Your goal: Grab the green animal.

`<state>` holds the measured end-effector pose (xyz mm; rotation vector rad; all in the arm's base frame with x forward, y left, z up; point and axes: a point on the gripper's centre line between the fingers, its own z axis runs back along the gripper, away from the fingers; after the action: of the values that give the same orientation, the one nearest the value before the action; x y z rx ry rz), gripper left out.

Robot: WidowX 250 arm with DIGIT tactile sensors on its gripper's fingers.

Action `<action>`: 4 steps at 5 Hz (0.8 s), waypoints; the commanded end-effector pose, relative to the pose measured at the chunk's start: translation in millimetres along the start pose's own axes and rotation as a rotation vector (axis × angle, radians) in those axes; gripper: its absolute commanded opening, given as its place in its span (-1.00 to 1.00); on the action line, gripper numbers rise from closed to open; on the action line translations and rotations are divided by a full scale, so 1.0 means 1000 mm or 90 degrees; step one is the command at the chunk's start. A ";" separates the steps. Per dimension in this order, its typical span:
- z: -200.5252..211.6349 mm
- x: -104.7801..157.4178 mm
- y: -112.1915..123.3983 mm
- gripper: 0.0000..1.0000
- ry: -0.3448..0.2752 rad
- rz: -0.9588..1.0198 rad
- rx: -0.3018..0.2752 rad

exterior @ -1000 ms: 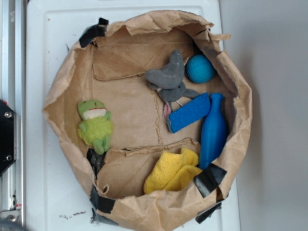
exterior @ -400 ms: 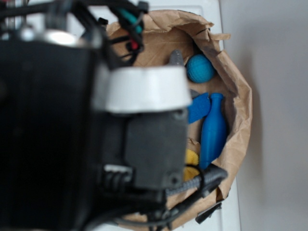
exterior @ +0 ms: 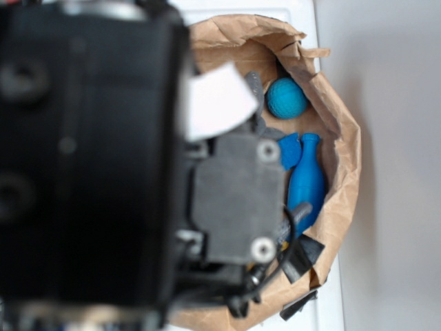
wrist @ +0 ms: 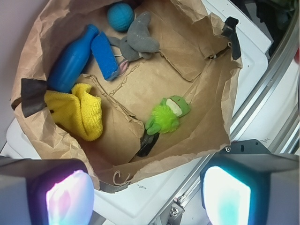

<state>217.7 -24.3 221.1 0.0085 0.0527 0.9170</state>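
- The robot arm (exterior: 89,158) fills the left and middle of the exterior view, black and blurred, hiding most of what lies under it.
- The brown paper bag (wrist: 206,117) lies opened out into a shallow bowl on a white surface (wrist: 140,206); its crumpled walls ring everything else, with black tape (wrist: 33,96) at several points of the rim.
- The gripper (wrist: 150,187) shows in the wrist view as two fingers (wrist: 70,194) at 7 and 5 o'clock, spread wide with nothing between them, high above the bag.
- The blue bottle (wrist: 72,61) lies on its side at 10 o'clock in the wrist view, neck toward 12, against the bag wall.
- The yellow cloth (wrist: 77,110) is bunched at 9 o'clock, just below the bottle.
- The grey plush animal (wrist: 138,37) lies at 12 o'clock, beside a blue block (wrist: 105,56).
- The green animal (wrist: 167,116) lies alone on the bag floor just right of the wrist view's centre, head toward 2 o'clock, legs toward 8, well apart from the other things.
- The blue ball (wrist: 120,16) sits at 12 o'clock, close to the grey plush.
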 end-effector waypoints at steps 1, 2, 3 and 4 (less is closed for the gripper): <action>0.010 0.007 0.009 1.00 -0.015 0.012 -0.025; -0.018 0.038 -0.001 1.00 -0.038 0.032 -0.026; -0.044 0.060 0.001 1.00 -0.063 0.050 -0.001; -0.060 0.065 0.010 1.00 -0.066 0.068 0.021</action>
<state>252.0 16.5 151.0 0.0984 -0.0020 0.9910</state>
